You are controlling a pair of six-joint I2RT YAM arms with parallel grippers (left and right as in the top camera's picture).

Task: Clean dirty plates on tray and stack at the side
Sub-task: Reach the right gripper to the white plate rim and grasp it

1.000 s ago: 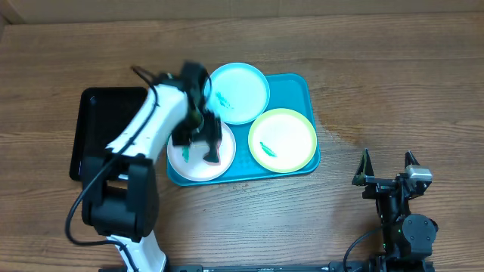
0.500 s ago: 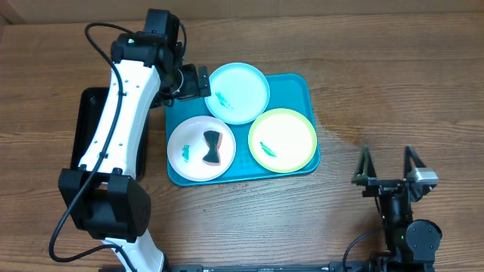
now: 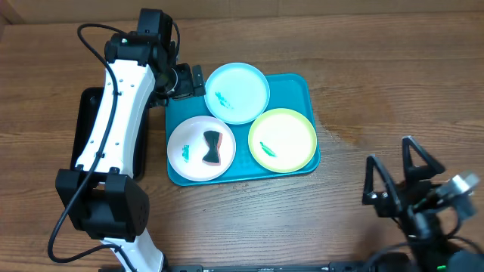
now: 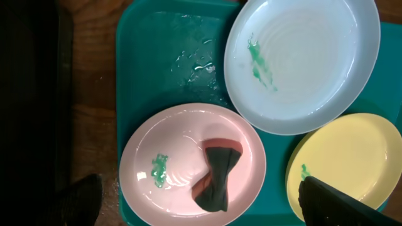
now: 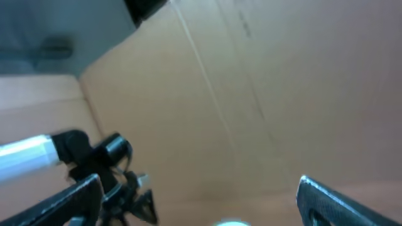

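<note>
The left arm (image 3: 119,113) is a long white link between bulky black joints, with a looping black cable (image 3: 83,41). The right gripper (image 3: 389,151) has thin black fingers (image 3: 370,181).

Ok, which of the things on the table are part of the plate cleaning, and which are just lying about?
Job: turquoise rectangular plastic tray; pale pink round plastic plate; pale blue round plastic plate; yellow-green round plastic plate; dark bow-shaped sponge, lying on the pink plate.
Lying about: black rectangular tray, left of the turquoise one.

overhead: top-down | left wrist: close above same tray (image 4: 160,56) | right wrist: upward
</note>
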